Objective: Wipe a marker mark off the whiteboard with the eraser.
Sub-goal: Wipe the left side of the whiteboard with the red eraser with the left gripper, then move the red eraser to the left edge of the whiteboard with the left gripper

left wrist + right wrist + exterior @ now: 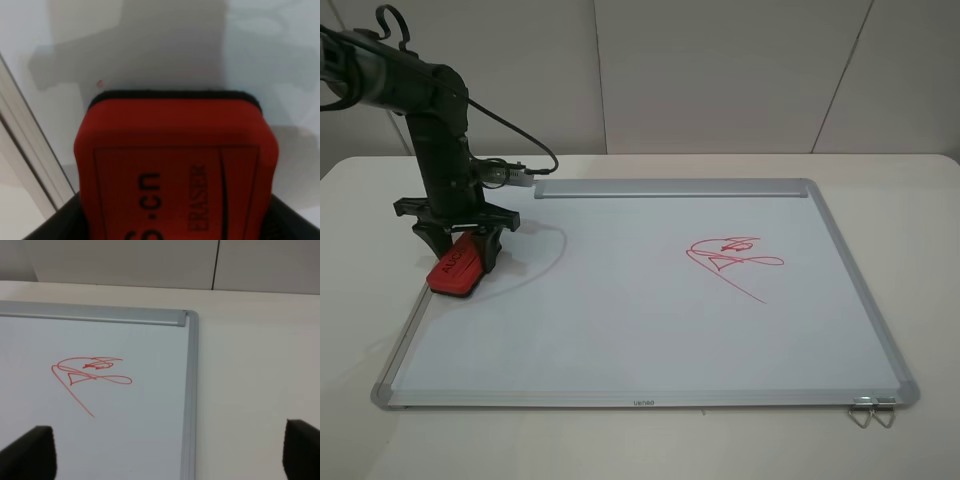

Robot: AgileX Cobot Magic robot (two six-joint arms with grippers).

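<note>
Over at the left edge of the whiteboard [620, 330], the high view shows your left jaws clamped on the eraser [458, 266], which is tilted. A red looped scribble [732, 258] sits well to the right. On your left wrist view, the eraser fills the picture. On your right wrist view, the right jaws gape wide and hold nothing.

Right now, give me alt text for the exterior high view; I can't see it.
The left gripper, jaws shut on the red eraser, holds it at the left edge of a silver-framed whiteboard lying flat on a white table. A red scribble sits right of centre, well apart from the eraser.
</note>
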